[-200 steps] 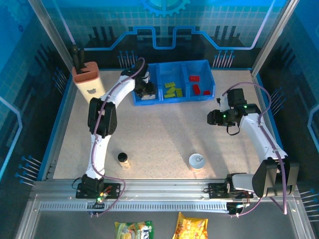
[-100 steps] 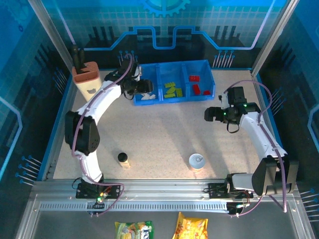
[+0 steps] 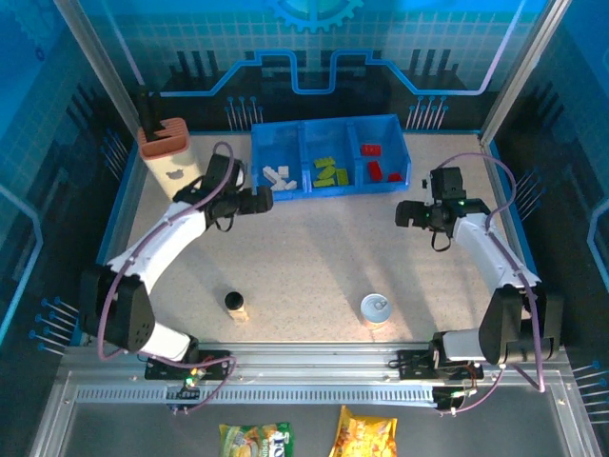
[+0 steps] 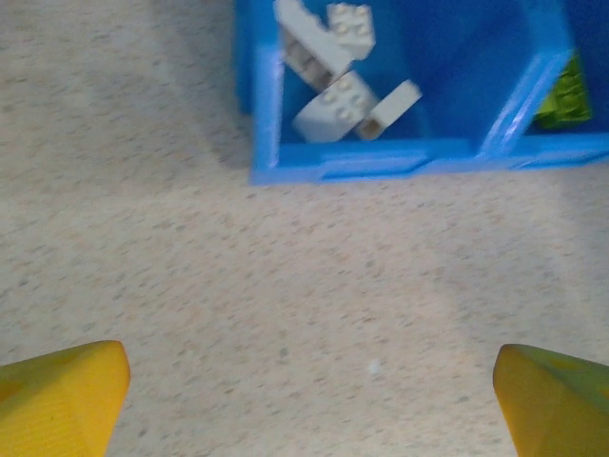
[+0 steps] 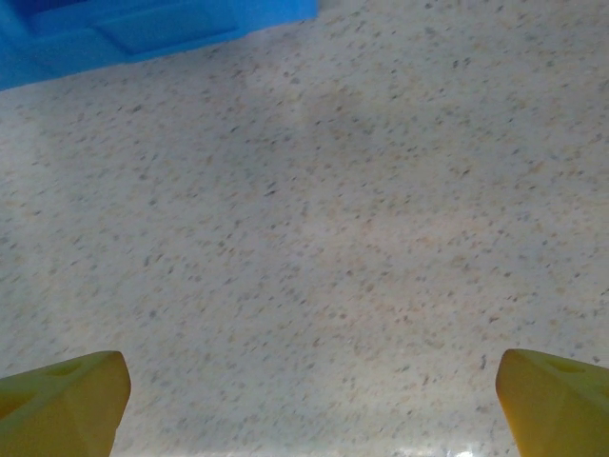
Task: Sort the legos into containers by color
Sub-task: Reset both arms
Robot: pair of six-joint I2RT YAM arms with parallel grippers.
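Blue bin tray (image 3: 333, 191) sits at the far side of the table (image 3: 314, 257), three joined compartments in a row. Top view:
- Left compartment: white legos (image 3: 277, 177), a small loose heap toward the near wall.
- Middle compartment: lime green legos (image 3: 329, 172), clustered, some overlapping.
- Right compartment: red legos (image 3: 378, 164), a few pieces slightly apart.

No bricks are seen on the table itself.

Left wrist view: the tray's near left corner (image 4: 381, 162), with the white legos (image 4: 333, 90) jumbled at angles against the front wall. A sliver of lime green legos (image 4: 563, 95) shows past the divider.

Left gripper (image 3: 263, 199) is just in front of the tray's left compartment and off the tray. Its jaws are spread wide, with yellow fingertips (image 4: 62, 395) at the frame edges and bare table between them.

Right gripper (image 3: 403, 214) is over the table, near the tray's right end. It is also wide open, fingertips (image 5: 62, 400) far apart, holding nothing. A tray corner (image 5: 143, 29) shows at the top left of its view.

Tin can (image 3: 375, 307) and black-capped bottle (image 3: 234, 305) stand on the near table, well apart. Tan holder (image 3: 166, 152) is at far left.
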